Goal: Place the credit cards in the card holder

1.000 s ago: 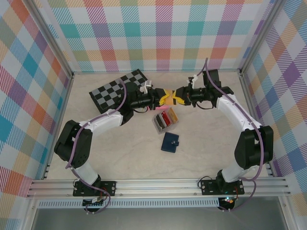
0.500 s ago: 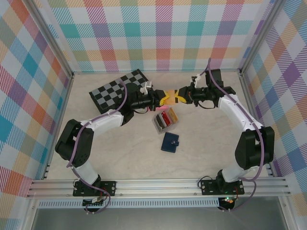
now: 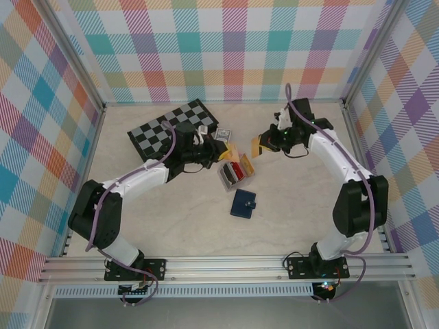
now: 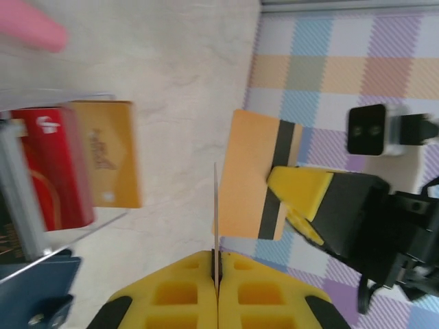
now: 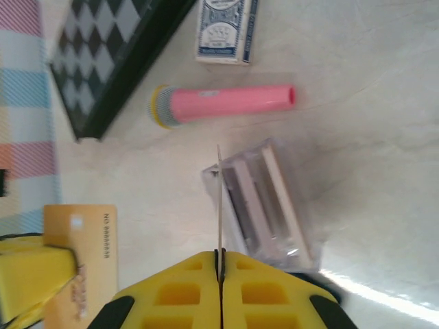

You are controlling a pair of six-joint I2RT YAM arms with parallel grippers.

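Above table (image 5: pixel 357 137), orange card (image 5: pixel 92 233) reads perhaps "NO 8888888".

The left arm's card (image 4: pixel 215 205) appears edge-on, face hidden, the right arm's card (image 5: pixel 219 199) shows its striped face, and the wallet (image 4: pixel 33 291) is cut off at the view's corner.

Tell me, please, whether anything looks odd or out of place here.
The left gripper is shut on a gold card, the right gripper on a striped orange card, both in the air, while the card holder appears to lie folded shut, with no gripper free to open it.
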